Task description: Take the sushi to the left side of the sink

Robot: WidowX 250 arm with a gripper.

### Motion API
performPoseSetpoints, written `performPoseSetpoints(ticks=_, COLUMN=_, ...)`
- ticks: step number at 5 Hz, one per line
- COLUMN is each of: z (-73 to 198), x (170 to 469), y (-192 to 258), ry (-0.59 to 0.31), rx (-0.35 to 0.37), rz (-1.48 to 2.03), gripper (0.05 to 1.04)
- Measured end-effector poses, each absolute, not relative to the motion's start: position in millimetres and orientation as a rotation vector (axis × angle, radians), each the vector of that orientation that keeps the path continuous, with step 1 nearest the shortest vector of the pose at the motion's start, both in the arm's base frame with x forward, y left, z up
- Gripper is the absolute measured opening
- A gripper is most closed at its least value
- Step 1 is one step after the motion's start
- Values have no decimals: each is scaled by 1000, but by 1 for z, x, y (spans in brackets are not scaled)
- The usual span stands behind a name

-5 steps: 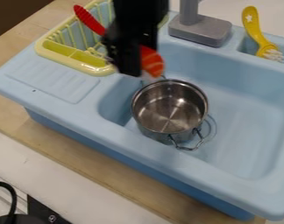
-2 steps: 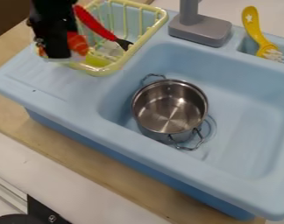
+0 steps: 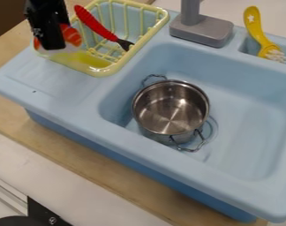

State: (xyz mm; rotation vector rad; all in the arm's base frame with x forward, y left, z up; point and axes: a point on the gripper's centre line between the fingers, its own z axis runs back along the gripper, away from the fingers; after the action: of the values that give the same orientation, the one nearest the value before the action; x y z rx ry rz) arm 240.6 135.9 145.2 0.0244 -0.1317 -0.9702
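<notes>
Sushi (image 3: 71, 36), orange and white, sits clamped in the black gripper (image 3: 53, 45) at the camera view's upper left, over the near-left corner of the yellow dish rack (image 3: 97, 70). A metal pot (image 3: 171, 108) stands in the blue sink (image 3: 246, 119).

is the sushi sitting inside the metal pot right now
No, the sushi is at the gripper, by the yellow dish rack.
</notes>
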Motion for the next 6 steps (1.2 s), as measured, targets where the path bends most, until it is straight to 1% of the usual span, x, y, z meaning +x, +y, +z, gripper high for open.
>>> performPoseSetpoints(ticks=1, z=141, x=244, y=138, ry=-119, rx=35, rz=-965, gripper=542)
performPoseSetpoints(ticks=2, z=135, x=244, y=138, ry=-81, rx=32, rz=-958, gripper=542)
performPoseSetpoints(ticks=4, z=134, x=252, y=140, ry=-123, rx=41, rz=-961, gripper=542)
performPoseSetpoints(ticks=5, z=134, x=251, y=139, ry=-112, rx=42, rz=-961, gripper=613)
performPoseSetpoints(ticks=6, z=134, x=246, y=138, ry=-85, rx=21, rz=-952, gripper=891)
